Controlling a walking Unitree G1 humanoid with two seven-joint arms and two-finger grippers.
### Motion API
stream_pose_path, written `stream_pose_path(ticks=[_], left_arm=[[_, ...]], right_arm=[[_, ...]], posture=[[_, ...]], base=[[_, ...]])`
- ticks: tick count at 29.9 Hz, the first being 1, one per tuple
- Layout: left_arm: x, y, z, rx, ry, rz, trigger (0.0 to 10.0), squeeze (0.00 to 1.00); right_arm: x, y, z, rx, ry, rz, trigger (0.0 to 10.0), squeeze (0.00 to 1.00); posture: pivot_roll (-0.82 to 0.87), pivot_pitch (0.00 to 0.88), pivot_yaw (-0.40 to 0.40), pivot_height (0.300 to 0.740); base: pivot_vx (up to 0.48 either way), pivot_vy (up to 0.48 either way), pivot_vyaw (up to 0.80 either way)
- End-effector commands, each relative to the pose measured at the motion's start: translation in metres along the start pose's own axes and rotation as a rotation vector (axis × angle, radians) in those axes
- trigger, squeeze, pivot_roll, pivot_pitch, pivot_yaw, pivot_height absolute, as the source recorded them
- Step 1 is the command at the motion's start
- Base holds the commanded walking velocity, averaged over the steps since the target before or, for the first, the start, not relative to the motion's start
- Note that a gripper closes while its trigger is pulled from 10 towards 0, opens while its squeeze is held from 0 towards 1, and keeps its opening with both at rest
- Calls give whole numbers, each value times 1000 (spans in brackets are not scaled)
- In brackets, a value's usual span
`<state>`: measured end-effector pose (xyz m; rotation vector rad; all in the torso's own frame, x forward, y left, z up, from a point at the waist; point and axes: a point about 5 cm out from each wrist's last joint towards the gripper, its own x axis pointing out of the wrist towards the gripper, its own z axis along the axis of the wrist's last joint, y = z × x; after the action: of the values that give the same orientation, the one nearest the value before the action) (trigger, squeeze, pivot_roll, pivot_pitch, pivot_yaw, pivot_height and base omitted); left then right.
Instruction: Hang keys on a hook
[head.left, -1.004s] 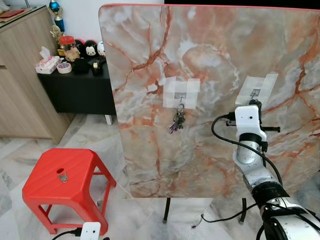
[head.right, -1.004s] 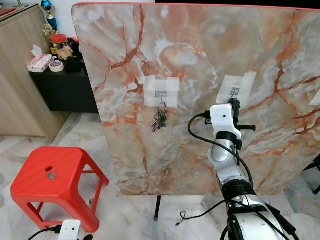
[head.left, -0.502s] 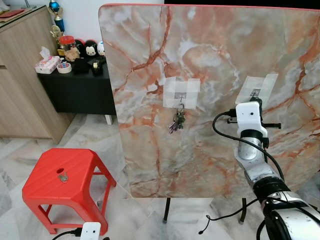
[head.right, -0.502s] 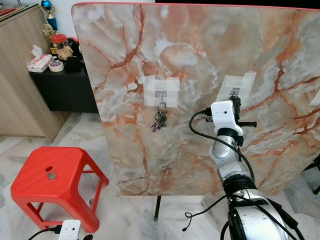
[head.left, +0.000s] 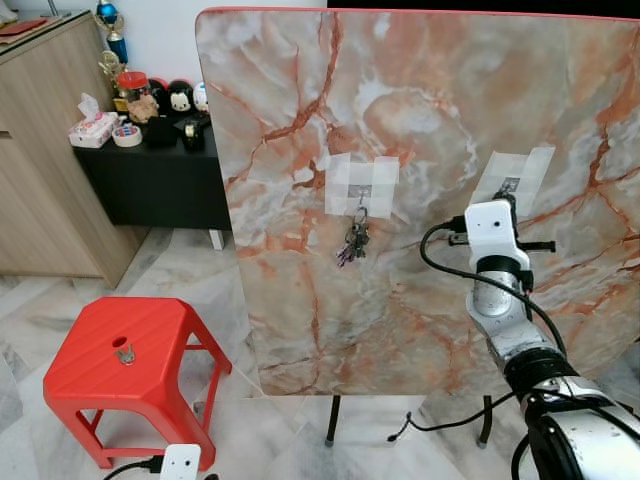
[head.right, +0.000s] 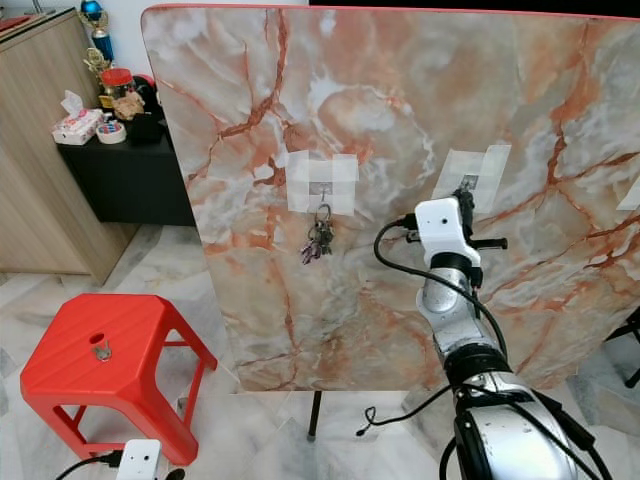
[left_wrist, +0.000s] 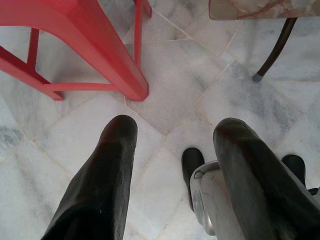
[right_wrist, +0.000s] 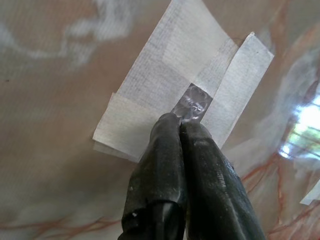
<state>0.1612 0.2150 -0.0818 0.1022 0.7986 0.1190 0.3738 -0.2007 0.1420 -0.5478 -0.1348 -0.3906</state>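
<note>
Your right gripper is raised against the upright orange-veined marble board, its fingers pressed together with nothing visible between them, tips on the metal hook under white tape. Push harder and you could peel that tape or tip the board. I count two taped hooks: this one at 3 o'clock, and one at 9 o'clock already carrying a dark key bunch. One more key lies on the red plastic stool. Your left gripper hangs with fingers apart.
</note>
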Motion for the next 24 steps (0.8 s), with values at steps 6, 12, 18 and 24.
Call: stream_pose_path(ticks=[6,12,18,24], left_arm=[[0,-2,0,-13,-1,1,10000,0],[0,-2,-1,-16,-2,2,10000,0],[0,-2,-1,-16,-1,2,10000,0],[0,-2,-1,-16,-2,2,10000,0]], right_arm=[[5,1,8,-40,-33,33,10000,0],[5,-3,11,-23,-68,-21,10000,0],[3,-2,11,-9,-74,-32,10000,0],[-2,-2,7,3,-68,-61,10000,0]], posture=[[37,0,-51,725],[40,0,-51,725],[41,0,-50,725],[40,0,-50,725]], base=[[0,0,0],[0,0,0],[0,0,0],[0,0,0]])
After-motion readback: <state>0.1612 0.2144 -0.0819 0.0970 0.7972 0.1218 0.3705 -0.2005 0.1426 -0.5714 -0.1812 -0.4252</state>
